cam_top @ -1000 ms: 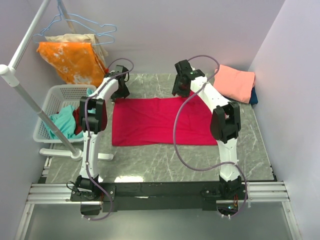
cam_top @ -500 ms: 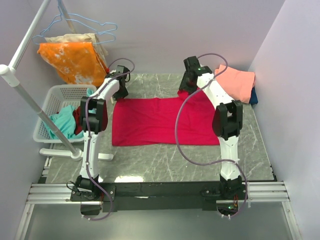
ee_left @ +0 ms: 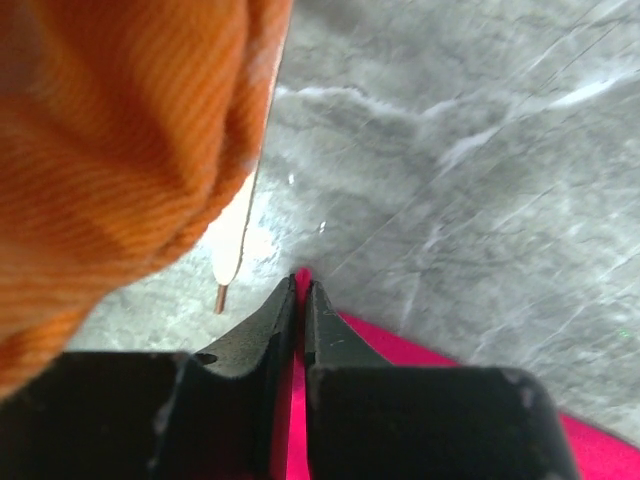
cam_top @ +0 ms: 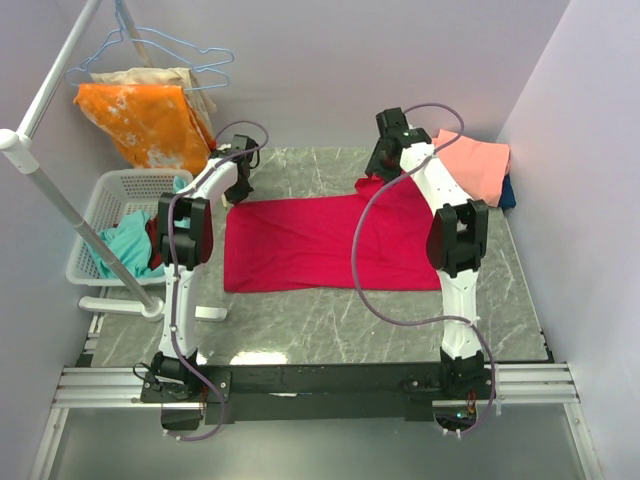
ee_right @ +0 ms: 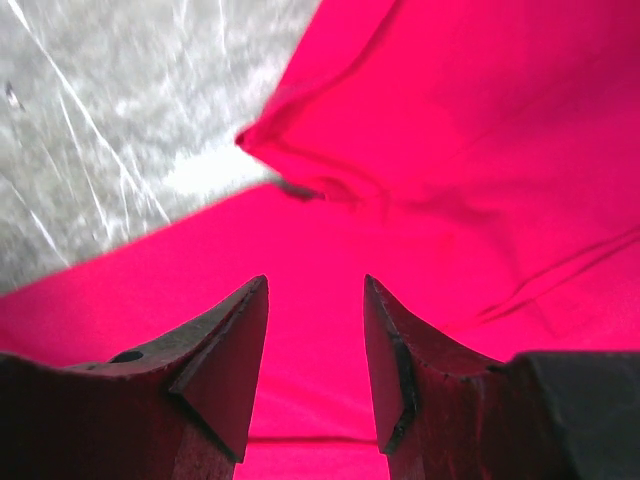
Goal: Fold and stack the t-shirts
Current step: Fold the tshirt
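Left end effector (ee_left: 301, 288): jaws pinched on the far-left corner of the crimson t-shirt (cam_top: 300, 240). Right end effector (ee_right: 315, 285): jaws apart over the far-right corner; close on the hem before you lift, then carry both corners evenly. The shirt is spread mid-desk (cam_top: 330, 320) on grey marble. The orange cloth (cam_top: 145, 120) hangs far left, and the salmon-pink t-shirt (cam_top: 475, 165) is far right.

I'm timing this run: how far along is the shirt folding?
Done: a salmon-pink t-shirt lies folded on a dark blue one at the far right corner. In hand: the red t-shirt is spread flat, unfolded; the left gripper is shut on its far left corner, the right gripper is over its far right corner, jaws apart, grip unclear. Left: fold the red one and stack it.
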Robot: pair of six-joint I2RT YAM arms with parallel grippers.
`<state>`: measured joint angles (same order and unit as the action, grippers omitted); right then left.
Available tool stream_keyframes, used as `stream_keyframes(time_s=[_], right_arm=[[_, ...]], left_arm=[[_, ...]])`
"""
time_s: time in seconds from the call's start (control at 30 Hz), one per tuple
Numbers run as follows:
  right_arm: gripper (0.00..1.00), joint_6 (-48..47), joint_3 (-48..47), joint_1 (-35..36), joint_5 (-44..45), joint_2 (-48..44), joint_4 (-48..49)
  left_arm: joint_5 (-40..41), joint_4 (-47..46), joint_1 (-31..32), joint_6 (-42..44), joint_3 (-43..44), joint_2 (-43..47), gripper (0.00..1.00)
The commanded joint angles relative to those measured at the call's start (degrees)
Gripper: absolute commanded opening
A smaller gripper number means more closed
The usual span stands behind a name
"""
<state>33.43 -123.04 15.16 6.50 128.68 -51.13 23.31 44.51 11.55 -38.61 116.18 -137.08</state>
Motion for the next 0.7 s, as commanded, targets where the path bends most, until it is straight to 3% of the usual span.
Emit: stream_keyframes(time_s=[0.0,0.13,0.33,0.5,0.67], right_arm=[[0.50,1.0,-4.0,-3.0,2.7,2.5,2.5],[0.50,2.6,-3.6,-5.6,2.9,4.5,7.8],[0.50,5.9,-7.2,-9.3,0.0,10.4,10.7],[0.50,10.3,-1.8,-11.7,-6.3,10.0,22.9],[0.50,9.2,-8.1,-12.3,-6.3,13.4,26.4]], left_arm=[[1.1,3.7,0.2,-0.1,-2.5,3.2,0.08],[0.7,3.3,0.9,0.3,-3.0,4.5,0.01],[-0.1,3.0,2.3,1.3,-2.5,5.9,0.01],[-1.3,1.6,3.7,2.3,-2.7,6.7,0.01],[-2.0,1.4,4.4,2.9,-3.5,7.8,0.01]])
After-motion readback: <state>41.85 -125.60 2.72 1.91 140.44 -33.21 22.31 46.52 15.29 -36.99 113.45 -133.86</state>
